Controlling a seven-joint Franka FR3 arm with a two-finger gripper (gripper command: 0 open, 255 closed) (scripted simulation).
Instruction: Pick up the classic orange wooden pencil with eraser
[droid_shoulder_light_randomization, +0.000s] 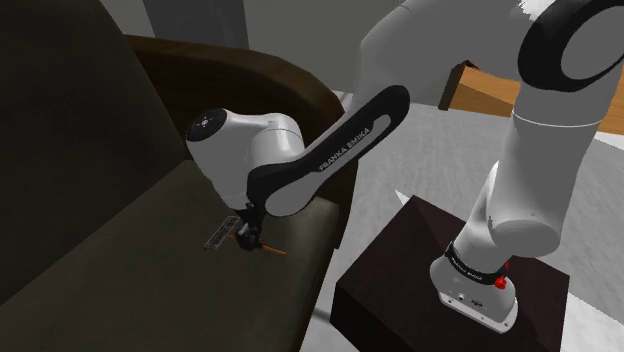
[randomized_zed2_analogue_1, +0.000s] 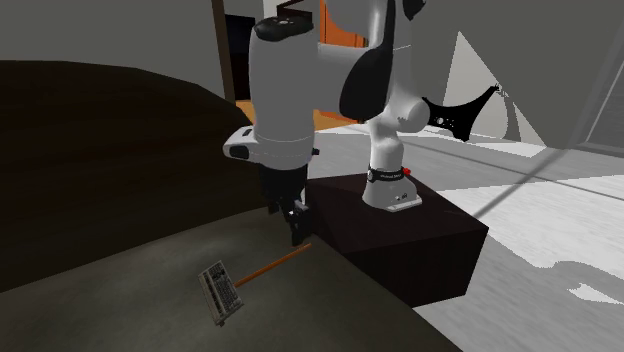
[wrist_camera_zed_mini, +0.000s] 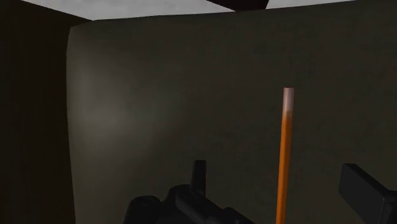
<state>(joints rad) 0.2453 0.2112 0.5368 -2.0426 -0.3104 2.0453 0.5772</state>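
The gripper (wrist_camera_zed_mini: 278, 173) is standing spread, its two black fingers (wrist_camera_zed_mini: 368, 189) well apart, and the pencil (wrist_camera_zed_mini: 284, 159) is running between them without either finger touching it. The pencil is lying flat on the dark seat (wrist_camera_zed_mini: 159, 114) of an armchair, its orange shaft reaching out ahead of the fingers and its pale pink eraser tip lying at the far end. In the second exterior view the gripper (randomized_zed2_analogue_1: 298, 228) is hanging straight down, low over the end of the pencil (randomized_zed2_analogue_1: 275, 265) that is farther from a flat grey card (randomized_zed2_analogue_1: 221, 290); the pencil's other end is lying just beside that card. In the shoulder view the gripper (droid_shoulder_light_randomization: 248, 236) is pointing down at the seat (droid_shoulder_light_randomization: 150, 290) between the card (droid_shoulder_light_randomization: 218, 235) and a short showing stretch of the pencil (droid_shoulder_light_randomization: 272, 247). Above it the wrist is bending sharply, the forearm is slanting up toward the shoulder view's right, and the upper arm is dropping to the base on the dark stand (droid_shoulder_light_randomization: 400, 290). Behind the seat the chair's dark back (droid_shoulder_light_randomization: 70, 130) is rising, and pale floor (randomized_zed2_analogue_1: 540, 200) is lying beyond the stand (randomized_zed2_analogue_1: 420, 235).
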